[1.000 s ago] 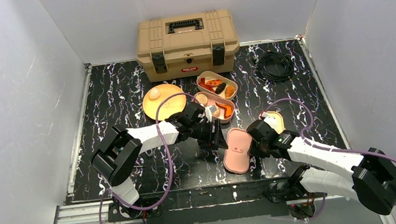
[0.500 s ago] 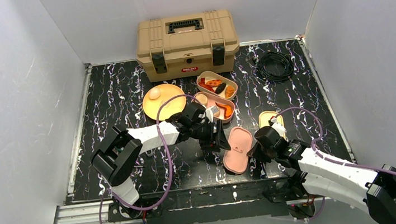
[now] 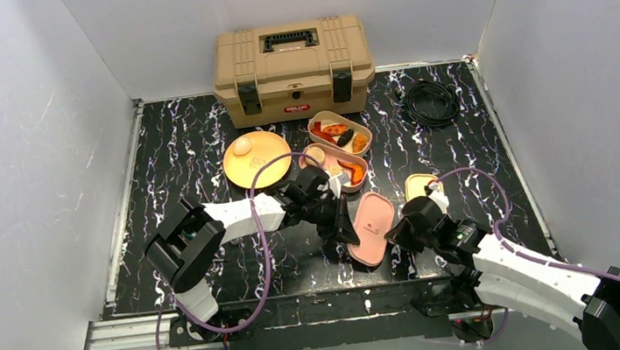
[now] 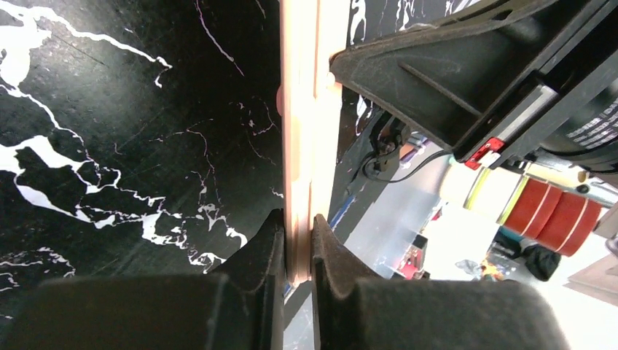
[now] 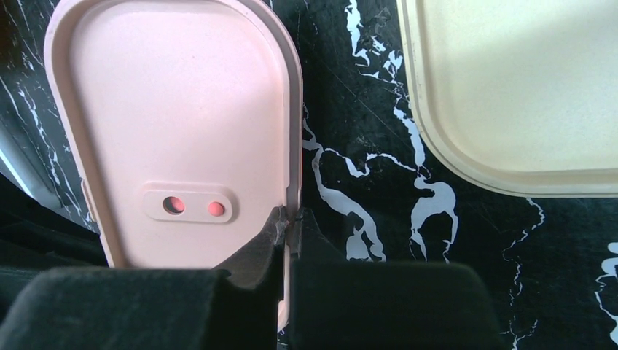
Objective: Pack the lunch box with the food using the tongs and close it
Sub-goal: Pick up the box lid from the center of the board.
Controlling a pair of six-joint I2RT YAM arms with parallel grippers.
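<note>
A pink lunch box lid (image 3: 373,226) is held just above the table, between both arms. My left gripper (image 3: 347,229) is shut on its left rim; in the left wrist view the lid's edge (image 4: 304,109) runs straight up from my gripper (image 4: 297,244). On the lid's right rim (image 5: 294,146) my right gripper (image 5: 289,226) is shut too. Two open lunch box trays (image 3: 315,124) (image 3: 362,180) behind the lid hold the food: orange-red chunks (image 3: 353,170), a dark piece (image 3: 344,137). The tongs are out of view.
An orange plate (image 3: 263,164) with a round bun (image 3: 241,147) lies left of the trays. A cream lid (image 3: 421,184) (image 5: 510,87) lies right of the pink one. At the back stand a tan toolbox (image 3: 293,69) and a coiled black cable (image 3: 430,101).
My left gripper has shut on the pink lid's left rim. The right arm has swung outward, and the lid has shifted a little toward the trays.
</note>
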